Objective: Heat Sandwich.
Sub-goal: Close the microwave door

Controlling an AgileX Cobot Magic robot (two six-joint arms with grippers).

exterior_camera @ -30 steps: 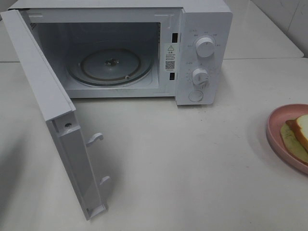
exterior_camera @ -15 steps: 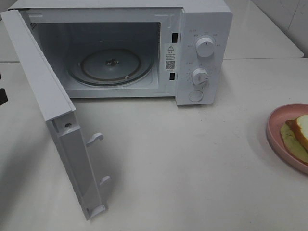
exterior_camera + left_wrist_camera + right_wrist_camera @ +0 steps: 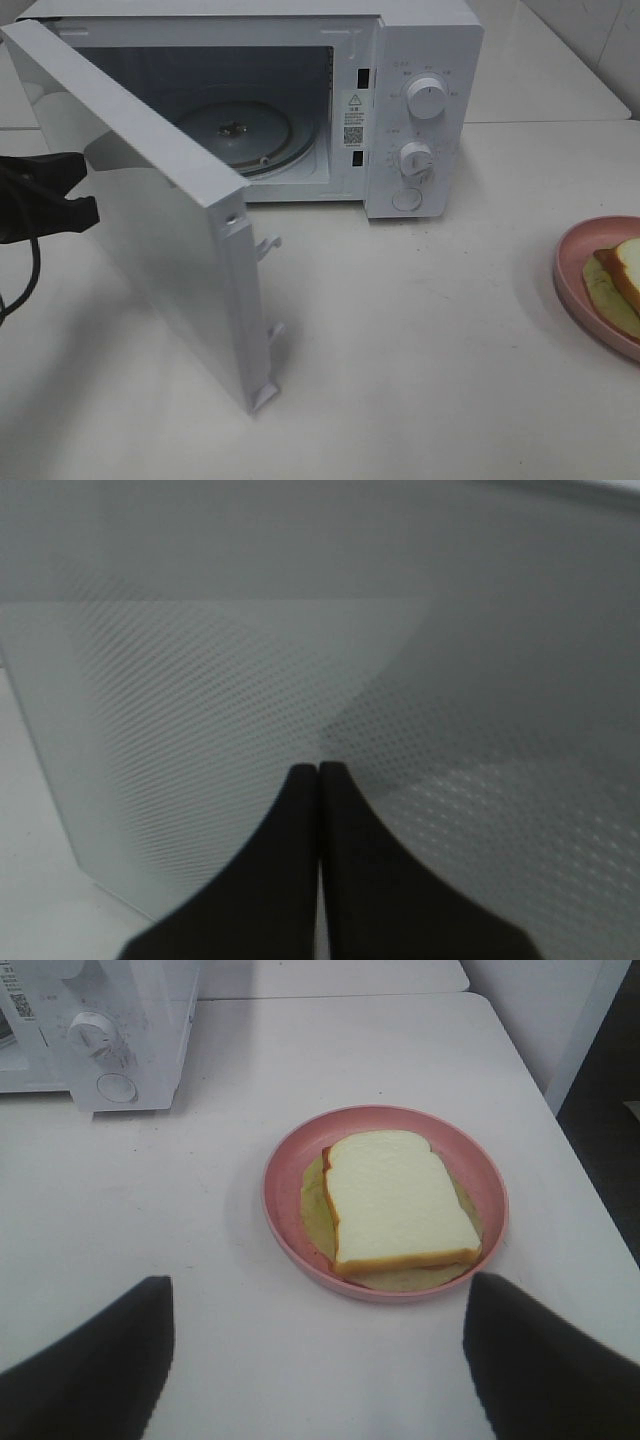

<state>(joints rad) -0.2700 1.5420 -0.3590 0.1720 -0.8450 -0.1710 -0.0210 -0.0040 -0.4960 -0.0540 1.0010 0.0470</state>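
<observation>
The sandwich, white bread with a brown crust over pale green filling, lies on the round pink plate on the table. In the high view the sandwich and plate sit at the right edge. My right gripper hangs open above the table just short of the plate, holding nothing. The white microwave stands at the back with its door half swung. My left gripper is shut, its tips against the door's outer face.
The glass turntable shows inside the microwave cavity. Two knobs and a round button are on the microwave's right panel. The table's right edge runs close behind the plate.
The microwave door has swung partway toward closing. My left gripper came in from the left edge and now presses on the door's outside. Plate and sandwich have not moved.
</observation>
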